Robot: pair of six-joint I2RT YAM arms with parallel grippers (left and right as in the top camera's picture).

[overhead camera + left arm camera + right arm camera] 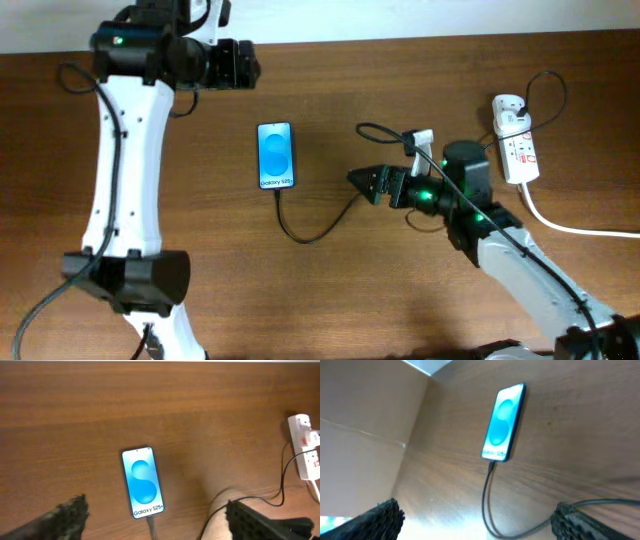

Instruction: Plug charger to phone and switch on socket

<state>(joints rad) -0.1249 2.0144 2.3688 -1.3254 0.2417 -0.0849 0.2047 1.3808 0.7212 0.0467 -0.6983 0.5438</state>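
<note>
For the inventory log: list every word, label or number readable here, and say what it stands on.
"Galaxy S25+": dark letters at the bottom of the phone screen, clearest in the left wrist view.
Red marks on the socket: too small to read.
No other text can be read.

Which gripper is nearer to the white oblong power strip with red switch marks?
Right. The right gripper is mid-table, image-left of the white power strip in the overhead view. The left gripper is farther, near the top edge, beyond the blue-screened phone.
</note>
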